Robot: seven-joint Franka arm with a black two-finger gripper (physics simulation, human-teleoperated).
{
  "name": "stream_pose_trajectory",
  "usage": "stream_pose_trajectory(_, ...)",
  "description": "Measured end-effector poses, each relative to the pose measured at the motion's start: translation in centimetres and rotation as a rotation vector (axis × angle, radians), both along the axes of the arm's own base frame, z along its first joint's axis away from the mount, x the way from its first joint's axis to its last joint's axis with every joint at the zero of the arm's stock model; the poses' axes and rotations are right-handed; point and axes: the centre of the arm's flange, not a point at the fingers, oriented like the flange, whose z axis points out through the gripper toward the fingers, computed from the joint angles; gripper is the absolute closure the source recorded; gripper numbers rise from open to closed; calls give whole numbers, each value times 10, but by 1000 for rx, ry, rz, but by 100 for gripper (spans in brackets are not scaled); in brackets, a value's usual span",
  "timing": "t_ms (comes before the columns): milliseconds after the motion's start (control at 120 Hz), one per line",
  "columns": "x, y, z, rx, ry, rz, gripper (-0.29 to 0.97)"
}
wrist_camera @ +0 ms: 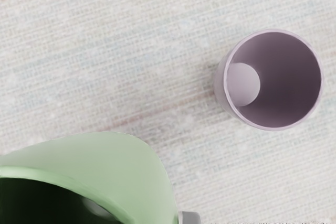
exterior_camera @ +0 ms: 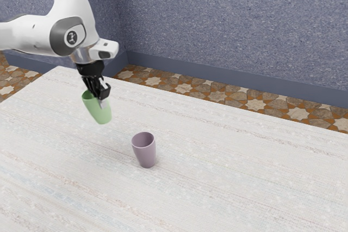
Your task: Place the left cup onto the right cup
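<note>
Exterior view: green cup [exterior_camera: 97,108] is off the tabletop [exterior_camera: 244,183], in the air over the stretch nearer the far edge, toward the exterior view's left. Gripper [exterior_camera: 101,95] is clamped on its rim from above, pinching the wall at the lip. The cup hangs tilted, base lower and toward the exterior view's right. Judged reason for the rim grip: it leaves the base and lower wall free to enter the other cup.

Look: pale matt green, plain tapered tumbler, no handle, narrower at the base. Wrist view: green cup [wrist_camera: 105,166] sits close under the hand, outer wall smooth, inside dark.

Purple cup [exterior_camera: 144,149] stands upright, mouth up, near the middle of the tabletop, well apart from the green cup and nearer the front edge. Wrist view: purple cup [wrist_camera: 270,80] is empty with its round bottom visible, off to one side of the held cup, so the two are not yet lined up.

Judgement: carry stage. Left to do: cross over, level the tilt, lower base into mouth. Risk: a tilted base catches the rim and tips the purple cup.
</note>
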Motion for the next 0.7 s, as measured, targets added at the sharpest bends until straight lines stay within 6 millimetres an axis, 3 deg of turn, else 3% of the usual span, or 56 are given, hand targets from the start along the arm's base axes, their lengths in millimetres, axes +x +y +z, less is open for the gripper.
stream_pose_trajectory(267,-5,-30,18,5,-11,-59,78)
stream_pose_trajectory(700,8,-28,12,17,1,-40,78)
